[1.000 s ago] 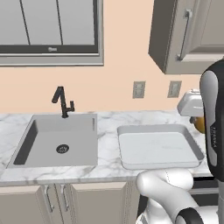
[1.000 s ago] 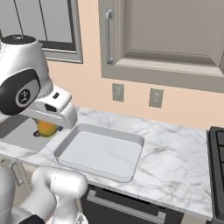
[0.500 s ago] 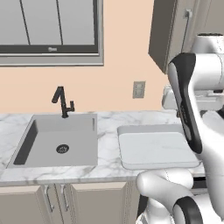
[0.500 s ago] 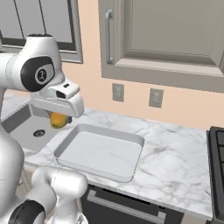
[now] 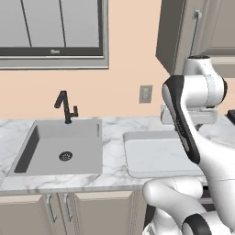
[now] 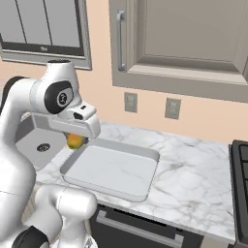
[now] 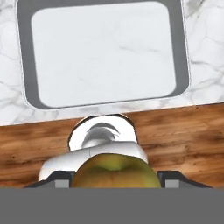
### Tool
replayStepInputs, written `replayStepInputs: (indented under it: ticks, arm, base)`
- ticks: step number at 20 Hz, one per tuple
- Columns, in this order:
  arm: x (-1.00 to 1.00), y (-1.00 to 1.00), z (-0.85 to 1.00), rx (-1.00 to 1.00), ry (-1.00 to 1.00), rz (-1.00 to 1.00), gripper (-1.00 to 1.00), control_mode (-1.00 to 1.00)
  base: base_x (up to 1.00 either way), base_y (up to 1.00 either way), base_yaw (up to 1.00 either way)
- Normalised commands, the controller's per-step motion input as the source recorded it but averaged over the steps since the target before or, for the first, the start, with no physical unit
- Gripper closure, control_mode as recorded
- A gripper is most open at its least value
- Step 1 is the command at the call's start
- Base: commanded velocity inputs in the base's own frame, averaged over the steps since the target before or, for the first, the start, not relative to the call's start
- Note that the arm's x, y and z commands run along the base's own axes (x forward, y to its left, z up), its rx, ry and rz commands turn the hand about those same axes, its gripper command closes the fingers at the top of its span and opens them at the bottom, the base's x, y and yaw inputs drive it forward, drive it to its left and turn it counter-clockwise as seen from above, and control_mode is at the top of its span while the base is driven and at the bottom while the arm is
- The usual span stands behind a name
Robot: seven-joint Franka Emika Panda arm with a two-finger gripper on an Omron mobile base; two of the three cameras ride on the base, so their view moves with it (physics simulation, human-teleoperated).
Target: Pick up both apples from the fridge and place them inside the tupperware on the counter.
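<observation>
Veined marble counter; matt white tupperware, probably plastic; wood-grain floor.

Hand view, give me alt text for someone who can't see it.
A yellow-orange apple sits clamped in the gripper at the bottom of the picture, seen from above. Beyond it lies the white tupperware, with nothing in it, on the marble counter, with a strip of wooden floor on the near side.

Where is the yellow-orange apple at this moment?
The yellow-orange apple is held in the gripper, just off the tupperware's left rim in the right base view, between it and the sink.
</observation>
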Motion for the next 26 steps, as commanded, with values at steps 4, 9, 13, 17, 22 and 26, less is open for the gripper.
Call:
replayStepInputs:
  ticks: [4,9,13,17,22,26]
  arm:
    - [0.55,-0.01,-0.56,0.00,0.00,0.00,1.00,-1.00]
    - [0.61,-0.01,-0.58,0.00,0.00,0.00,1.00,-1.00]
    - [0.60,0.00,-0.65,-0.04,0.00,0.00,1.00,-1.00]
    - [0.52,-0.03,-0.69,-0.04,0.00,0.00,1.00,-1.00]
    - [0.38,-0.03,-0.71,-0.04,0.00,0.00,1.00,-1.00]
    - [0.25,-0.03,-0.54,0.00,0.00,0.00,1.00,-1.00]
  base:
    - [0.00,0.00,0.00]
    - [0.00,0.00,0.00]
    - [0.00,0.00,0.00]
    - [0.00,0.00,0.00]
    - [0.00,0.00,0.00]
    - [0.00,0.00,0.00]
